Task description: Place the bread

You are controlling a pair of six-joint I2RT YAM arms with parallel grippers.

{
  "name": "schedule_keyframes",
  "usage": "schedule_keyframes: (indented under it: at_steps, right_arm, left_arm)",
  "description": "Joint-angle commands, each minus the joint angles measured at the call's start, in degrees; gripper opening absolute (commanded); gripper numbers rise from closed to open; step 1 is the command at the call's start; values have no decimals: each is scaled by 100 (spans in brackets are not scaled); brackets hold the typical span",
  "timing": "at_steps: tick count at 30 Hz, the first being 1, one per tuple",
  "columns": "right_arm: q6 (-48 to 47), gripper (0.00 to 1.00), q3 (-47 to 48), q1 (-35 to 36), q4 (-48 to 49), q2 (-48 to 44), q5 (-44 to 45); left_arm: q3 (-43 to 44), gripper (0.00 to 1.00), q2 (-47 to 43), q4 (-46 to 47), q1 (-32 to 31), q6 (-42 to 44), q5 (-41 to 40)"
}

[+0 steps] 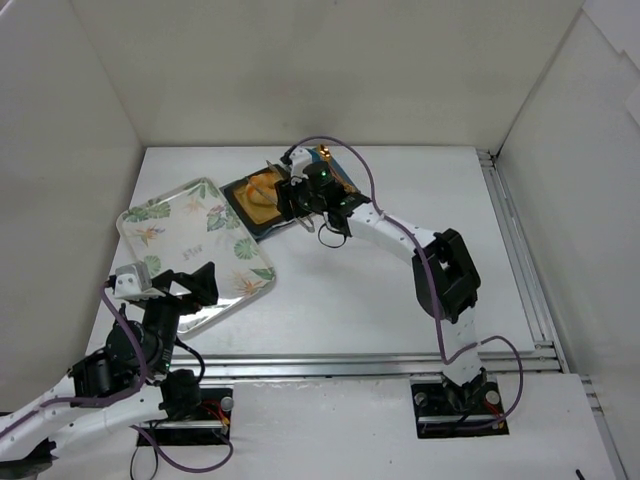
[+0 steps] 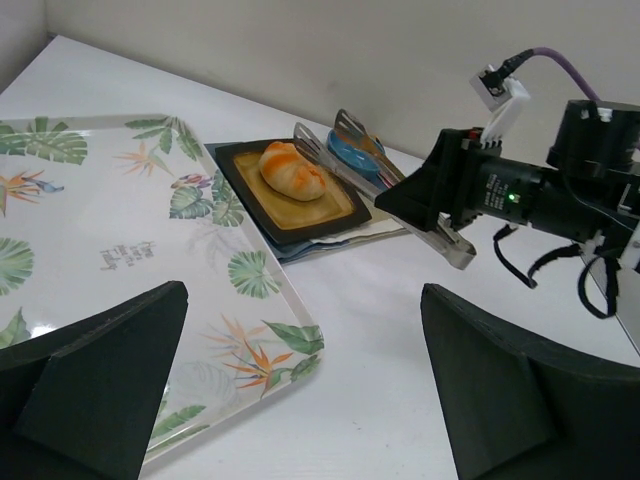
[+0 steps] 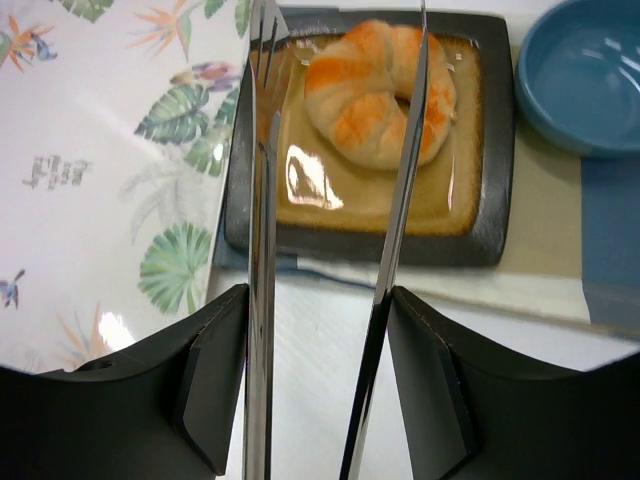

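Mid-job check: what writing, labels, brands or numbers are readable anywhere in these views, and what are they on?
Grey lettering printed on the tray: too small and blurred to read in any view.
No text shows on the plate, bread, bowl or tongs.

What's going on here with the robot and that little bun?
The right gripper holds metal tongs out over the bread, which lies on a square dark plate. The tongs' arms are spread, not pinching it. The left gripper hangs open near a leaf-patterned tray, holding nothing. A blue bowl sits beside the plate.
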Motion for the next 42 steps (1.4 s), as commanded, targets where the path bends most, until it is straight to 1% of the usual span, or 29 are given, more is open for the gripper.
schedule_keyframes:
  at_steps: [1,2,3,5,6,9,10,11,14,17,22,26,30,36,39,42]
  right_arm:
    - [95,52,-639,130,411,-1038,352]
    - [173,52,-867,130,437,-1189,423]
    - [218,52,-1331,165,446,-1338,510]
    - [305,51,-1834,244,473,-1830,879]
    - [341,51,-2306,305,490,-1980,924]
    - [455,51,-3063,507,490,-2568,1074]
    - [490,52,-3223,630,499,-2666,1404]
    - [717,51,-3477,666,490,-2763,1582]
    - [1000,51,-3882,657,403,-3036,1785]
    - [1141,51,-4260,727,350,-3229,1759]
    - [1203,51,-4534,763,209,-3335,1918]
    - [1001,53,-4517,640,209,-3282,1505]
    - [860,55,-4482,438,209,-3125,1180]
    - [702,58,-4412,297,209,-2703,881]
    - [693,60,-4359,244,209,-2457,784]
    - [640,66,-4210,218,209,-2176,591]
  left_arm:
    - [130,99,99,121,-18,66,-15]
    - [121,99,72,95,-18,57,3]
    - [104,99,46,104,-18,40,20]
    - [69,99,-25,165,-18,66,108]
    - [42,99,-25,200,-18,92,143]
    - [-11,99,27,358,-18,154,319]
    - [7,99,71,376,-18,163,354]
    - [7,99,107,350,-18,137,363]
    - [7,99,239,367,-18,57,433]
    - [-63,99,309,464,-18,84,442]
    - [-55,99,186,350,-18,4,513]
    - [-134,99,-103,359,-18,40,442]
    - [-178,99,-201,403,-18,110,504]
    - [-125,99,89,473,-18,119,521]
    - [-90,99,247,473,-18,110,521]
    - [-90,99,326,508,-18,110,530]
